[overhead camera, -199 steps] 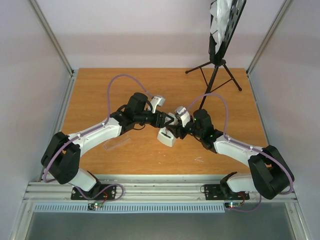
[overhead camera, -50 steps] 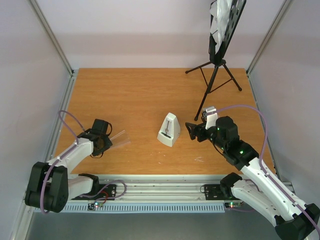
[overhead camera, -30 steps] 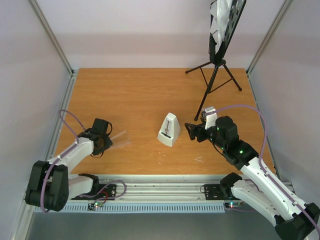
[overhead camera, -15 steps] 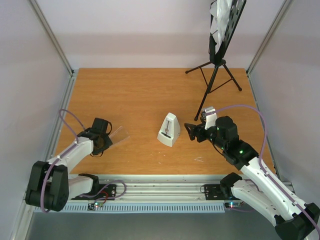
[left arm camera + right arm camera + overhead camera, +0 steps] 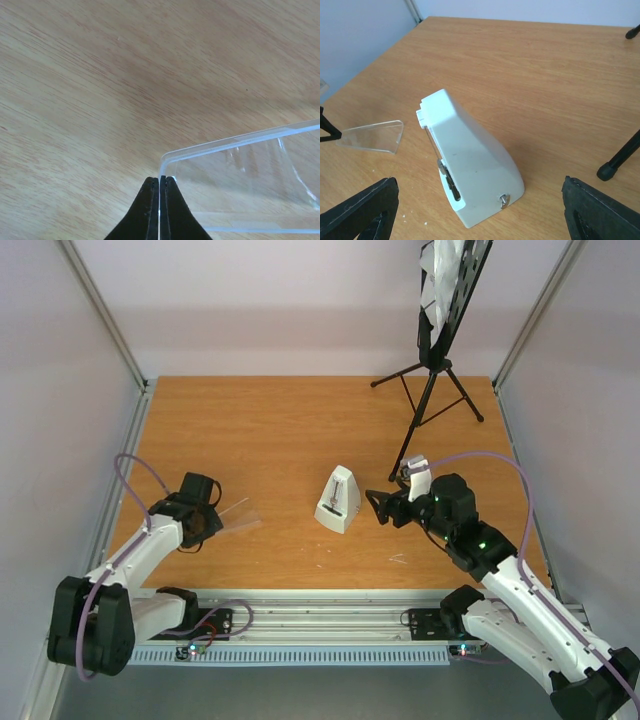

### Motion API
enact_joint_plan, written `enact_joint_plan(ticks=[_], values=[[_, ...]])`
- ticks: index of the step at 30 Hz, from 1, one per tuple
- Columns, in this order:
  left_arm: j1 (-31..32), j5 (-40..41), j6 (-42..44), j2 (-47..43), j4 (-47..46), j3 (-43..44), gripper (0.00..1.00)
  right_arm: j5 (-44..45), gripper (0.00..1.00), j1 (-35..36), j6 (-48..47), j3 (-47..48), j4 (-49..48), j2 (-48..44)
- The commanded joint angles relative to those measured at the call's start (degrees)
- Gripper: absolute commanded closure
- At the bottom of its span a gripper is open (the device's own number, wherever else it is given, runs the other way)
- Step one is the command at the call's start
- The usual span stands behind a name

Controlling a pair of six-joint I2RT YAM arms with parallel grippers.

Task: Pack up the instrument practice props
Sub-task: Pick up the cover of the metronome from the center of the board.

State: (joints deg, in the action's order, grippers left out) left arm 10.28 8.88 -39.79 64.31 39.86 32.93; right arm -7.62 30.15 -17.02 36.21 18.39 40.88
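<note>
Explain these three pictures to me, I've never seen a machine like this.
Two robot arms are bolted at the near edge of a wooden table. One picture looks down from above; the other two come from a camera on each arm's wrist. On the table stand a white metronome and a black music stand carrying sheet-music pages. The left gripper is shut, pinching the edge of the metronome's clear cover. The right gripper is open, holds nothing, and faces the metronome.
</note>
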Motion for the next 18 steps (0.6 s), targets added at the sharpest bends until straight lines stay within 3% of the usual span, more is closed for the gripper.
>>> enact_joint_plan(ticks=[1,7,14,18], values=[[-0.33,-1.44,1.01,-1.55,0.44,1.14,1.0,-3.71,0.1,-0.26,-1.36,-0.57,-2.05,0.79],[-0.01,-6.19,1.56,-1.16,-0.12,0.5,1.0,-19.2,0.13,3.42,-4.12,-1.23,-7.04,2.29],[3.88,-10.08,2.47,0.52,-1.08,-0.47,0.99,-4.06,0.15,24.38,-12.23,6.75,0.7,12.22],[8.96,-10.65,2.68,2.39,-0.09,0.48,1.0,-2.49,0.18,31.92,-12.18,10.59,0.59,22.06]])
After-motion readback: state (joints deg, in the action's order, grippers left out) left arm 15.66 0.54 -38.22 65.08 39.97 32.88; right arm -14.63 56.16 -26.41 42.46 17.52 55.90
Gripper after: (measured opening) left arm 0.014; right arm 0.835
